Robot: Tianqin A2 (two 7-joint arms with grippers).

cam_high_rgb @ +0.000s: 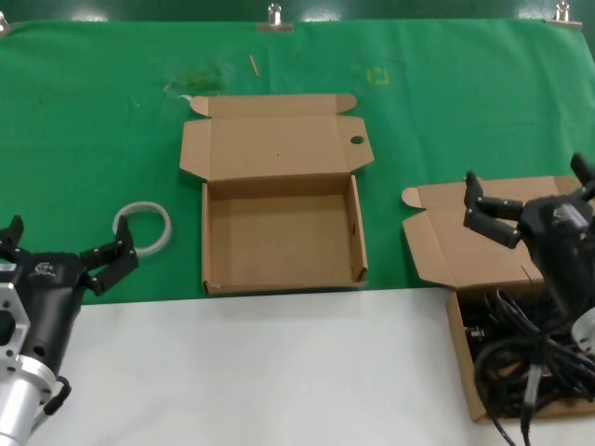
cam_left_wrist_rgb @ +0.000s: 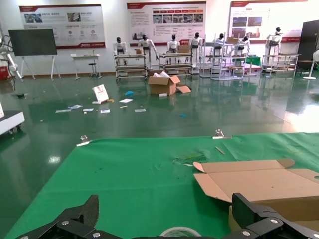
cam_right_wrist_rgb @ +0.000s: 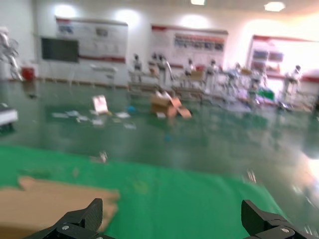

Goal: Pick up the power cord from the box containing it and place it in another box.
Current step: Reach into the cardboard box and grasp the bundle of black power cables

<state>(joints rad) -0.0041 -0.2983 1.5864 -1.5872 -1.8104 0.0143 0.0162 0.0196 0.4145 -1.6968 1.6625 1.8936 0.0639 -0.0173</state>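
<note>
The power cord [cam_high_rgb: 497,346] lies as black cable in the plain-lidded box [cam_high_rgb: 457,334] at the front right, partly hidden by my right arm and its own cables. That box's lid [cam_high_rgb: 446,243] stands open. My right gripper [cam_high_rgb: 527,183] is open and empty above this lid, also shown in its wrist view [cam_right_wrist_rgb: 172,209]. The other box [cam_high_rgb: 279,232] with a round hole [cam_high_rgb: 357,140] in its lid sits empty at the centre. My left gripper [cam_high_rgb: 70,240] is open and empty at the front left, also shown in its wrist view [cam_left_wrist_rgb: 166,209].
A white tape ring [cam_high_rgb: 144,226] lies on the green cloth [cam_high_rgb: 93,121] just ahead of the left gripper and shows in the left wrist view [cam_left_wrist_rgb: 180,232]. White table surface [cam_high_rgb: 260,372] runs along the front. Metal clips [cam_high_rgb: 274,19] hold the cloth's far edge.
</note>
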